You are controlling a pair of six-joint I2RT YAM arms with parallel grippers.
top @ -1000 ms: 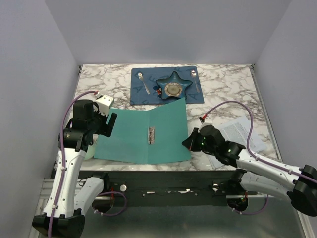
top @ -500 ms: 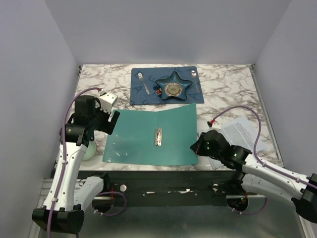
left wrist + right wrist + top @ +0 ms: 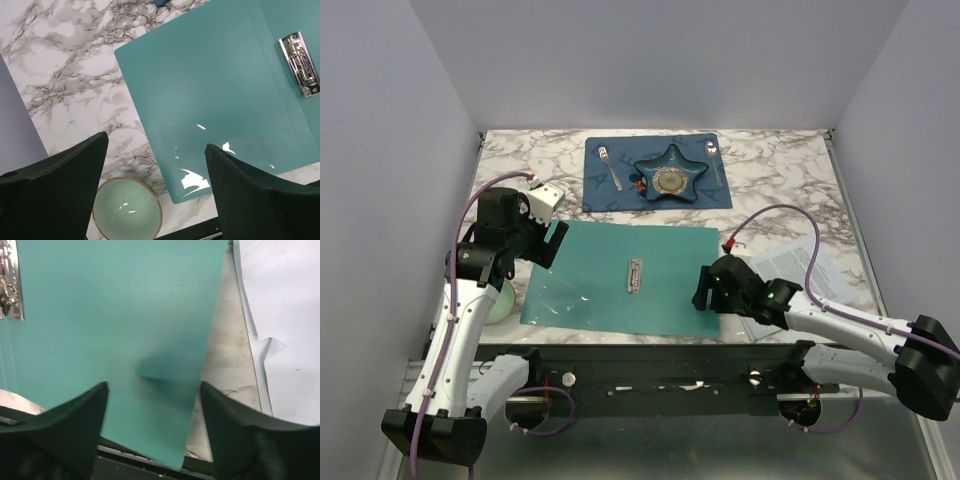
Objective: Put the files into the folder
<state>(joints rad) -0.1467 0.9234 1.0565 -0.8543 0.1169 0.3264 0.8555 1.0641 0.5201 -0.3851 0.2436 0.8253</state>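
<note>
Right hand (image 3: pixel 702 290) spread, empty, at folder (image 3: pixel 605 280) 3 o'clock edge; files (image 3: pixel 817 263) at hand's 3 o'clock. Left hand (image 3: pixel 548 244) spread, empty, at folder's 10 o'clock corner.

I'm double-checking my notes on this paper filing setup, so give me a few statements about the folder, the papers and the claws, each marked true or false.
1. The folder lies open, its clip showing. True.
2. The files are inside the folder. False: they lie on the table to its right.
3. The right claw is shut on the folder. False: its jaws stand open over the folder's right edge.
4. The left claw is open. True.
5. The star dish sits on the folder. False: it sits on the blue placemat.
</note>
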